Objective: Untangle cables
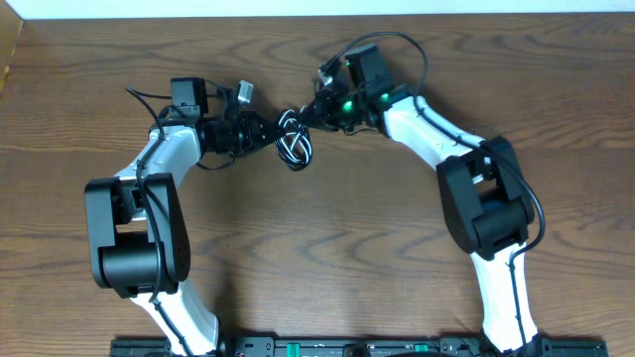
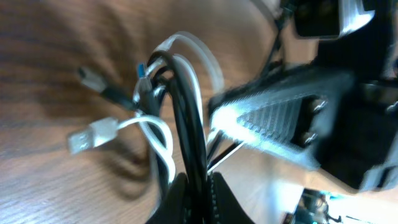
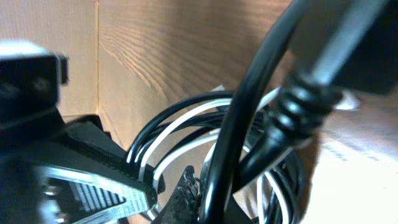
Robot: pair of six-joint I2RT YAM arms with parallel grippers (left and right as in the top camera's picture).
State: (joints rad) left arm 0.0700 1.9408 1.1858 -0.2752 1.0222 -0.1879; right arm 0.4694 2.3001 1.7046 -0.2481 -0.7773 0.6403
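Note:
The cables are bunched into a small black-and-white coil (image 1: 294, 145) at the back middle of the table, between my two grippers. From the left, my left gripper (image 1: 266, 133) reaches into the coil. In the left wrist view its jaws (image 2: 198, 200) are shut on the black cable (image 2: 186, 124), with white cable loops (image 2: 163, 134) beside it. A white plug (image 2: 82, 140) and a dark plug (image 2: 93, 77) hang above the wood. My right gripper (image 1: 317, 111) meets the coil from the right. Its jaws (image 3: 200, 200) are shut against a black cable strand (image 3: 239, 124).
The wooden table (image 1: 327, 268) stretches toward the front. Both arm bases stand at the front edge, left (image 1: 134, 238) and right (image 1: 491, 213). The thick black robot wire (image 3: 292, 109) crosses the right wrist view. The table's back edge (image 1: 298, 14) is close behind the grippers.

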